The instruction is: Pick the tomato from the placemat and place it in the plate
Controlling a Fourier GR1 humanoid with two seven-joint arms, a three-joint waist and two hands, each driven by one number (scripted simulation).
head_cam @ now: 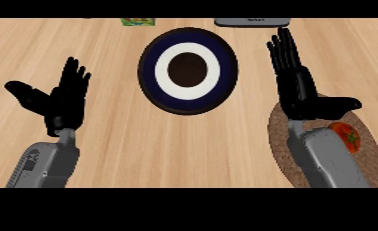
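- The small red tomato (345,135) lay on the round brown woven placemat (279,147) at the near right edge, just beside the grey right forearm.
- The black right hand (297,82) hovered above it, fingers straight.
- The black left hand (60,97) rested spread at left.
- The round dark-blue-and-white plate (188,71) sat centred on bare light wooden counter (148,145).
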